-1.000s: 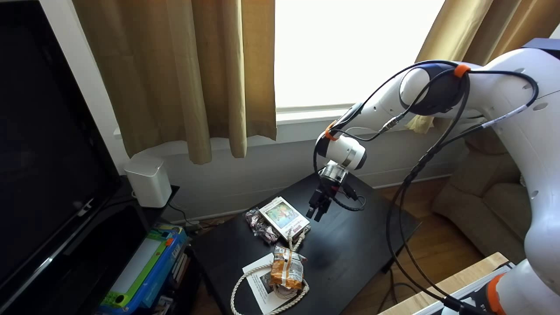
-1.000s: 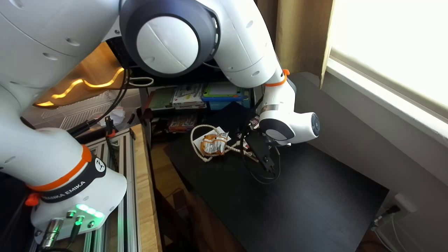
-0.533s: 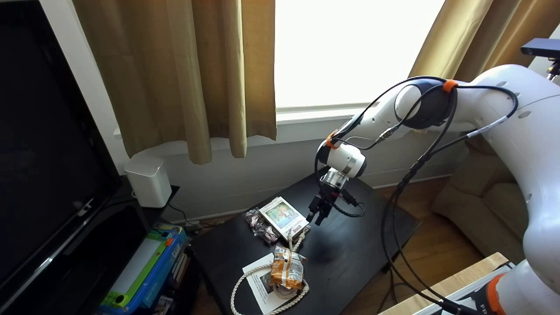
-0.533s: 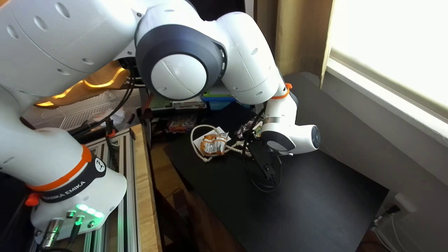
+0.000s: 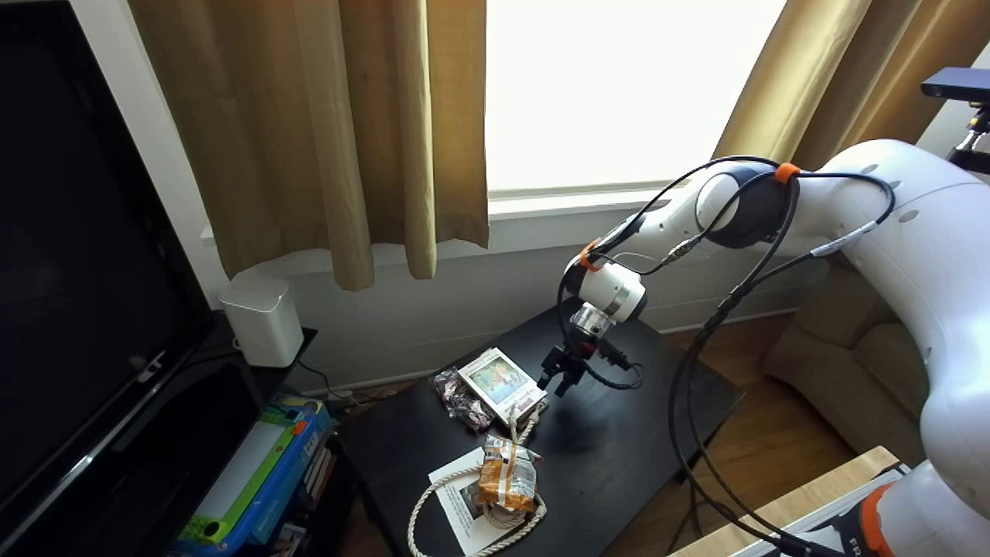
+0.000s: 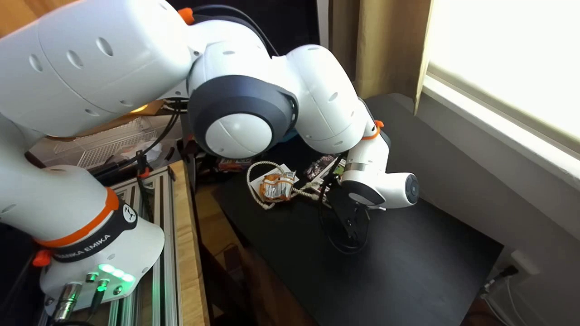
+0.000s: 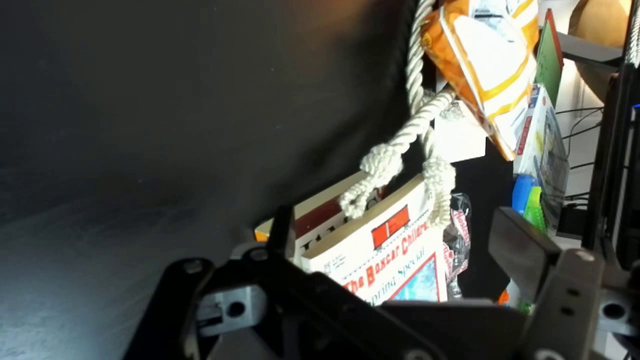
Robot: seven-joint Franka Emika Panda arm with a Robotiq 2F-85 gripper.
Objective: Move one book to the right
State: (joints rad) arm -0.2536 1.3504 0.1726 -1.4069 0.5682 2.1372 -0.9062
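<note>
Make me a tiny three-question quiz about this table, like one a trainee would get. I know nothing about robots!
1. Fill in the blank: the red title on the top book begins "The ____".
2. Choose one: which thing partly covers the rope? A) curtain B) orange packet C) white box
3. True or false: the tool at the end of the arm is open.

Key: 1. Boxcar; 2. B; 3. True.
</note>
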